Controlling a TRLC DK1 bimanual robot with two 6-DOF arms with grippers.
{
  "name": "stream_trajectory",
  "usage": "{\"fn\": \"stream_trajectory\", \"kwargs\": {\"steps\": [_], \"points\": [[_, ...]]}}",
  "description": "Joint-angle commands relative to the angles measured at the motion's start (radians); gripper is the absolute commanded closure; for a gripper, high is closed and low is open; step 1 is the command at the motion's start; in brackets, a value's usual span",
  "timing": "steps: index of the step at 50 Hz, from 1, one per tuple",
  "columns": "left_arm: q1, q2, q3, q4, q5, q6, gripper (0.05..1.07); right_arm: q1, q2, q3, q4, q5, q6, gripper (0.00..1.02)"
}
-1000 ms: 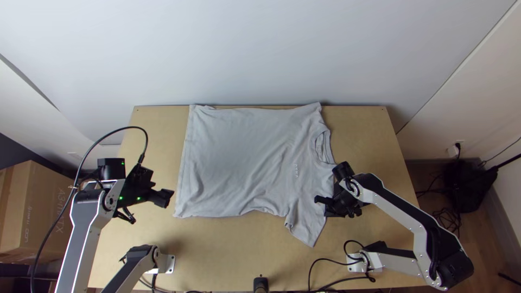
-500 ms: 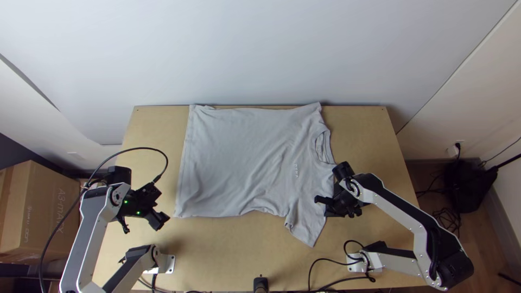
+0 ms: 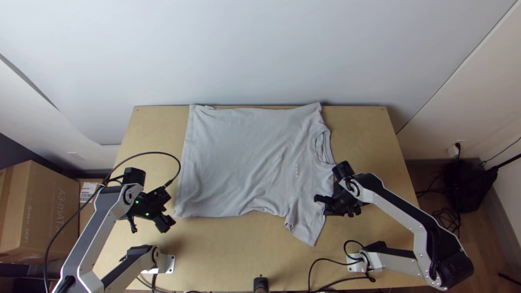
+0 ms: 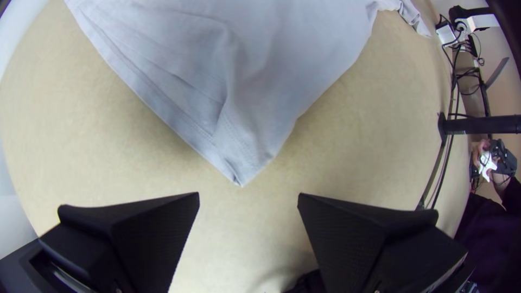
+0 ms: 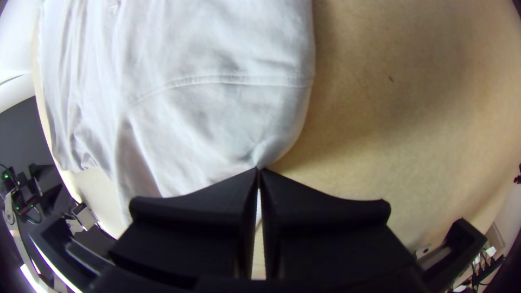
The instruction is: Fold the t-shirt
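The light grey t-shirt point(image 3: 244, 157) lies spread sideways on the table, its collar toward the right and its hem toward the left, with one sleeve pointing to the near edge. My left gripper point(image 3: 169, 224) is just off the shirt's near left corner; in the left wrist view that gripper point(image 4: 248, 203) stands open with the hem corner point(image 4: 239, 157) just beyond its fingertips, apart from them. My right gripper point(image 3: 320, 202) is at the shirt's shoulder near the sleeve. In the right wrist view the right gripper point(image 5: 258, 172) is shut on a pinch of the shoulder edge.
A wooden table point(image 3: 233, 260) carries the shirt; a black post point(image 3: 261, 283) stands at its near edge. Cardboard boxes point(image 3: 40, 217) are left of the table. Cables loop beside both bases. In the left wrist view, a person's hands hold a device far off.
My left gripper has moved toward the table's near edge and turned, ending beside the shirt's near left corner. The right arm and the shirt have kept still.
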Motion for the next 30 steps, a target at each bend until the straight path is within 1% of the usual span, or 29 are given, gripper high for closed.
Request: {"fn": "stream_trajectory", "kwargs": {"steps": [1, 5, 18, 27, 28, 30], "points": [[-0.027, 0.024, -0.044, 0.04, -0.018, -0.032, 0.24, -0.004, 0.018, 0.005, 0.02, 0.013, 0.025, 1.0], [-0.042, 0.034, -0.05, 0.074, -0.033, -0.053, 0.24, -0.004, 0.02, 0.0, 0.024, 0.012, 0.028, 1.0], [-0.057, 0.082, -0.066, 0.146, -0.053, -0.07, 0.25, -0.002, 0.029, -0.007, 0.038, 0.012, 0.034, 1.0], [-0.07, 0.11, -0.076, 0.165, -0.058, -0.076, 0.25, -0.005, 0.029, 0.0, 0.038, 0.012, 0.034, 1.0], [-0.071, 0.111, -0.076, 0.163, -0.058, -0.078, 0.28, -0.005, 0.029, 0.002, 0.038, 0.012, 0.034, 1.0], [-0.071, 0.11, -0.078, 0.166, -0.058, -0.081, 0.42, -0.007, 0.029, 0.002, 0.038, 0.012, 0.034, 1.0]]}}
